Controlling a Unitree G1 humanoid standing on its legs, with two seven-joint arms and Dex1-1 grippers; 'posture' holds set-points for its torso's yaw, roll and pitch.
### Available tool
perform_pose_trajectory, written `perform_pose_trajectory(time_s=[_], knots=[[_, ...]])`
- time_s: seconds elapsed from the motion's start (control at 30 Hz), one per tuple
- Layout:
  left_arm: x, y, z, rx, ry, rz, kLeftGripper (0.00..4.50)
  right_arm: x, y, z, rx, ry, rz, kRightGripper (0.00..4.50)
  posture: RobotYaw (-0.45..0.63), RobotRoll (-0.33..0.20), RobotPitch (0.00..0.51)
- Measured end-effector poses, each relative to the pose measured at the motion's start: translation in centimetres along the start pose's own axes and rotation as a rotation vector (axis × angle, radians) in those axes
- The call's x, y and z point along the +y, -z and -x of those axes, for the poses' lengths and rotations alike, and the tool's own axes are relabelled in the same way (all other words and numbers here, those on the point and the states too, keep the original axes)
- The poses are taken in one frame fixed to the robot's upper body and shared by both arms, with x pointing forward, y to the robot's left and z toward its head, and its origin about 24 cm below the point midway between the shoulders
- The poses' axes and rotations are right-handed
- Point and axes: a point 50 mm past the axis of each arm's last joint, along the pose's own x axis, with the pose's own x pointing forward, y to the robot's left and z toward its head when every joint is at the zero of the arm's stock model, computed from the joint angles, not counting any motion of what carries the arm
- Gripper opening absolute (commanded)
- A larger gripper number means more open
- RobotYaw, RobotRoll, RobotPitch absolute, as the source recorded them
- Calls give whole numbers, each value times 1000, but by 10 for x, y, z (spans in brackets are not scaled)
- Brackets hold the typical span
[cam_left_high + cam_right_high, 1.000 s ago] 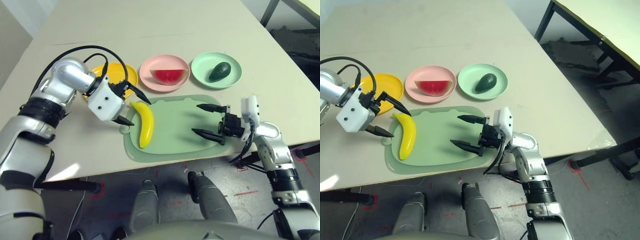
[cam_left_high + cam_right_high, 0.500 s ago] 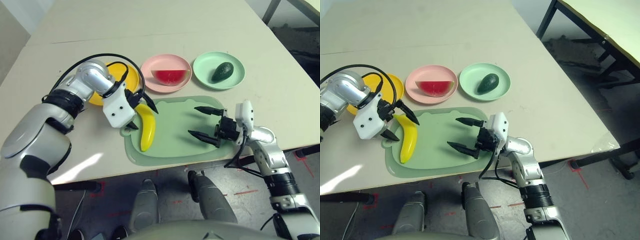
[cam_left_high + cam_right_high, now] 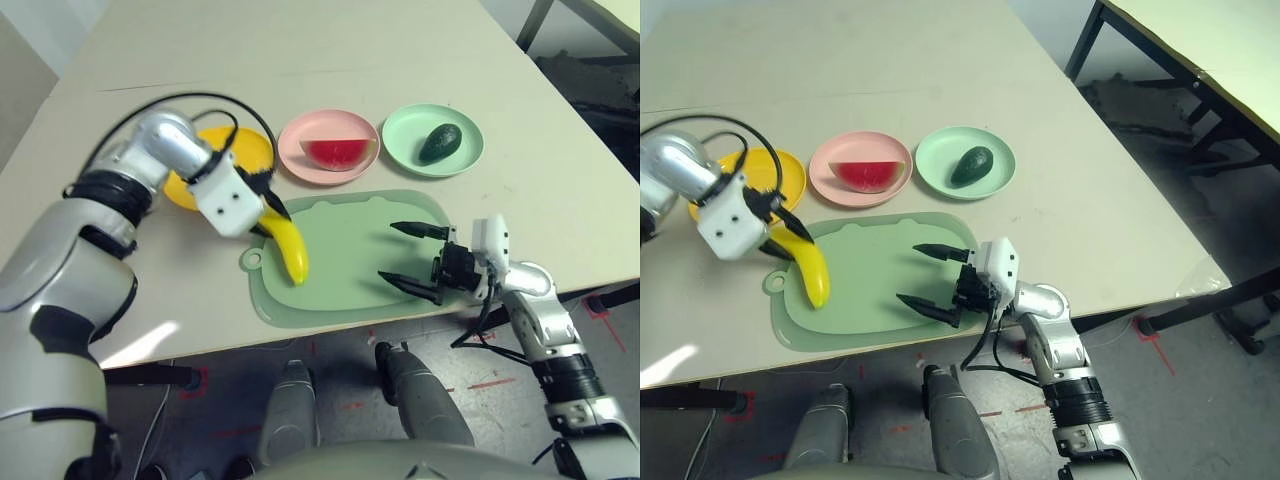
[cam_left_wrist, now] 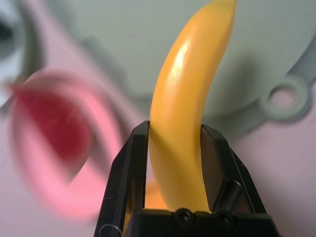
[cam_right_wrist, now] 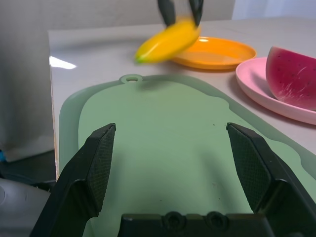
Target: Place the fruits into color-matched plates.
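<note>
Three round, shallow plastic plates sit in a row on the matte beige table (image 3: 330,40), just beyond the far edge of the cutting mat (image 3: 350,270), which you can use as your reference landmark. The mat is a pale green rounded rectangle with a raised rim and a small ring tab at its left corner.

The yellow plate (image 3: 245,145) lies beyond the mat's left corner and is partly covered by the left arm. The pink plate (image 3: 329,146) lies beyond the middle of the mat's far edge and carries the red watermelon wedge (image 3: 338,153), cut face speckled, green rind along its curved side. The mint green plate (image 3: 433,139) lies beyond the mat's right corner and carries the dark green avocado (image 3: 438,143), an oval with a dull skin.

Note the left pincer (image 3: 268,207): its two black fingers are clamped on the upper end of the banana (image 3: 287,246). The banana is smooth, glossy, curved and yellow. It hangs tilted over the mat's left portion, lower tip above the mat surface; you cannot tell from the head views whether the tip touches.

Note the right pincer (image 3: 412,258): it hovers level over the mat's right edge, its tapered black fingers spread wide apart with nothing between them.
</note>
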Motion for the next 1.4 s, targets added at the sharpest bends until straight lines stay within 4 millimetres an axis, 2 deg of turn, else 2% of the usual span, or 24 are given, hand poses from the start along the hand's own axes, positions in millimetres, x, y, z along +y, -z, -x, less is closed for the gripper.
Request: perform_pose_trajectory(time_s=[0.23, 0.33, 0.63, 0.9, 1.13, 1.4], knots=[[-28, 23, 35, 159, -48, 211, 1557, 8, 2, -6, -18, 61, -30, 4500, -76, 0, 187], [-34, 29, 41, 206, -92, 267, 1557, 9, 1, -8, -9, 85, -22, 4500, -72, 0, 188], [-50, 51, 34, 416, -199, 369, 1557, 7, -3, -22, 35, 254, 94, 4500, -95, 0, 193], [-61, 71, 27, 600, -306, 442, 1557, 8, -7, -20, 55, 371, 155, 4500, -120, 0, 191], [-73, 82, 21, 708, -352, 490, 1557, 15, -10, -23, 44, 313, 157, 4500, -120, 0, 194], [-69, 84, 11, 700, -409, 523, 1557, 20, -8, -18, 49, 206, 126, 4500, -125, 0, 199]])
